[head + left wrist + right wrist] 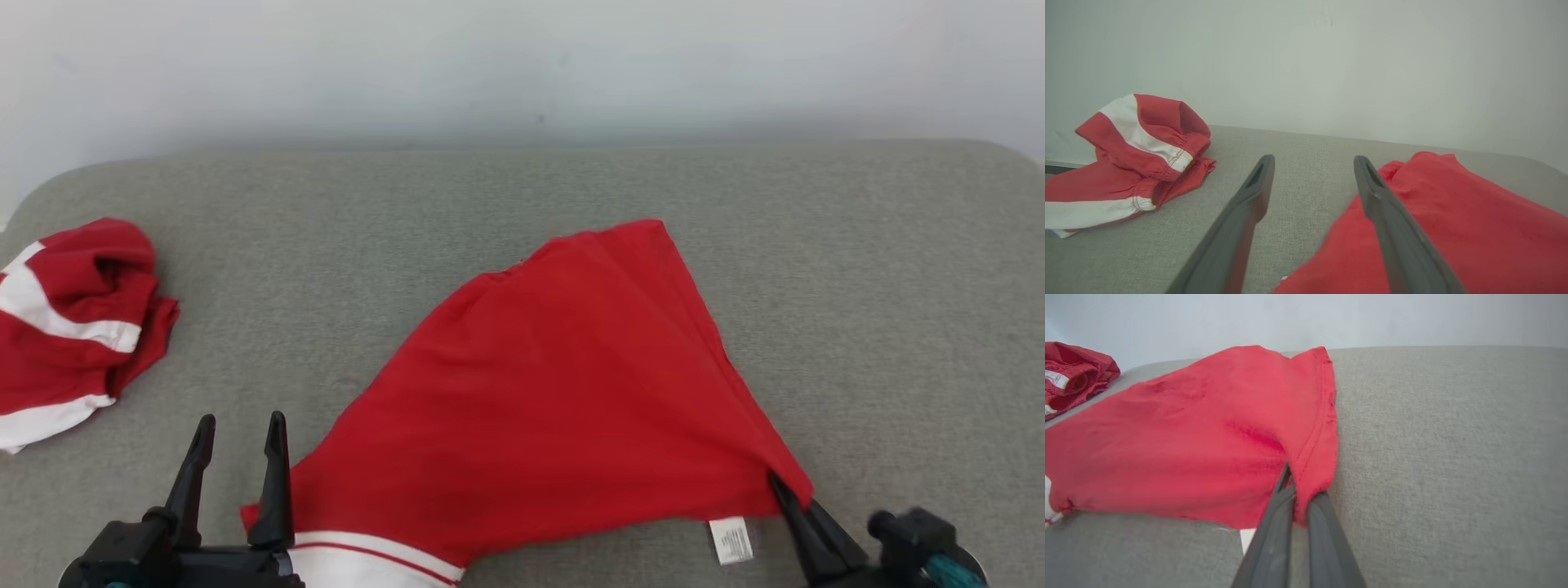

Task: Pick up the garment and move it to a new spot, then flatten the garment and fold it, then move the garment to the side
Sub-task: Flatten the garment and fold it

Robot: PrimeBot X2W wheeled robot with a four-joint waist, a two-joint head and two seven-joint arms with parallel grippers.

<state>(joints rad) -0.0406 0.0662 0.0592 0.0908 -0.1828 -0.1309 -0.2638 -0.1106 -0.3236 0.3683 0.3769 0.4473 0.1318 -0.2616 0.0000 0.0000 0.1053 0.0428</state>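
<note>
White label (731, 541) at lower right, print too small to read. Red garment (555, 392) spread mid-frame on grey cushion (898, 286). Right gripper (785, 488) clamped on its lower-right corner; left gripper (242, 419) fingers apart, at its lower-left edge.

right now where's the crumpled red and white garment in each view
Head view: crumpled red-and-white garment at the far left edge, mid-height.
Left wrist view: crumpled red-and-white garment at the left, mid-height.
Right wrist view: crumpled red-and-white garment in the upper left corner, cut off by the edge.
Shared landmark: spread red garment, lying to its right in every view.
</note>
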